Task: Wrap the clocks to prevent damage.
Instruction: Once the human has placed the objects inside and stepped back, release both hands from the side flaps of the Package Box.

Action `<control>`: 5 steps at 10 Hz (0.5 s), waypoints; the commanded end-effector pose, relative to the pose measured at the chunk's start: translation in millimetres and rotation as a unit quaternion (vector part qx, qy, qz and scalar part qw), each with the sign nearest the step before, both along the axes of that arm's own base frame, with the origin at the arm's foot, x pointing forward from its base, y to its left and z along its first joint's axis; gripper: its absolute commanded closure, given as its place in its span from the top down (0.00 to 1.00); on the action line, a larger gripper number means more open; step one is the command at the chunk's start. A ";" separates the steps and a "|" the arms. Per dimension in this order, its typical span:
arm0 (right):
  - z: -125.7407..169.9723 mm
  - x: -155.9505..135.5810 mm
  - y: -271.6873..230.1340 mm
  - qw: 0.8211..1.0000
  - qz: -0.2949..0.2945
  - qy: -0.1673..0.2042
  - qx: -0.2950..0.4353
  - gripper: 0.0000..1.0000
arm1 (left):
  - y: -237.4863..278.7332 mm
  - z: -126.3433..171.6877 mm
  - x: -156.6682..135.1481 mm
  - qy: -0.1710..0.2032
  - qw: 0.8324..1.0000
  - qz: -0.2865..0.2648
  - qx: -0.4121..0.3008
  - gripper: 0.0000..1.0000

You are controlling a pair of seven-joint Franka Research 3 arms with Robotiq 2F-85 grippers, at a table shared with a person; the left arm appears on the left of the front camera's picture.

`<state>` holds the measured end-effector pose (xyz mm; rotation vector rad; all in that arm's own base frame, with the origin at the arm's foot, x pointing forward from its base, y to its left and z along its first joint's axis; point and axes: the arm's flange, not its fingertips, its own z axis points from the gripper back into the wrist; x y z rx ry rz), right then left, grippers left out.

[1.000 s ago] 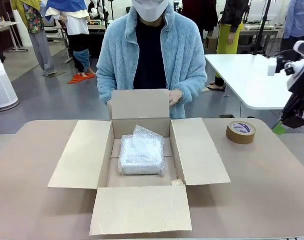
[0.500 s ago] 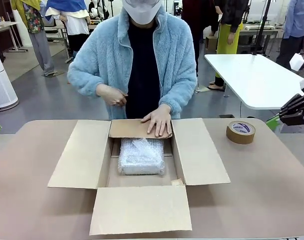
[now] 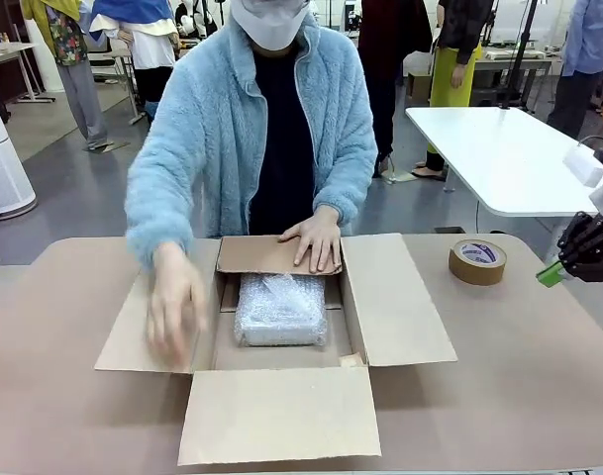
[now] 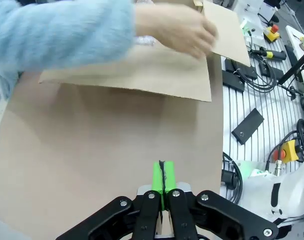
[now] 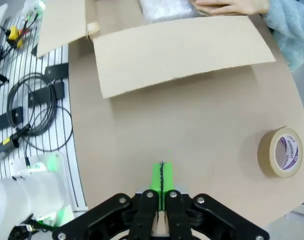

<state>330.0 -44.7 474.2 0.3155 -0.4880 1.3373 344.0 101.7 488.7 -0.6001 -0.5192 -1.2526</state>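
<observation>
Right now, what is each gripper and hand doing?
Left gripper: shut, empty.
Right gripper: shut, empty.
One hand: flat on the far flap.
Other hand: blurred above the left flap; grip cannot be told.

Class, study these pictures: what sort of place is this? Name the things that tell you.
Probably a robotics lab or workshop hall: coiled cables and an emergency-stop button lie beside the table, and a white work table stands farther back.

Left gripper (image 4: pixel 162 172): green pads pressed together, nothing between them, aimed downward. Right gripper (image 5: pixel 161 175): pads likewise closed and empty; arm partly cropped, apparently angled down-left.
</observation>
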 end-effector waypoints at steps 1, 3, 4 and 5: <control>-2.8 -6.1 -1.4 1.000 0.006 -0.014 -0.008 0.01 | -1.4 -2.5 3.0 -0.015 1.000 -0.007 -0.014 0.00; 0.9 -0.5 -0.4 1.000 0.005 -0.005 -0.009 0.01 | -2.3 0.1 0.9 0.000 1.000 0.000 -0.003 0.00; 0.9 -0.5 -0.4 1.000 0.005 -0.005 -0.009 0.01 | -2.3 0.1 0.9 0.000 1.000 0.000 -0.003 0.00; 0.9 -0.5 -0.4 1.000 0.005 -0.005 -0.009 0.01 | -2.3 0.1 0.9 0.000 1.000 0.000 -0.003 0.00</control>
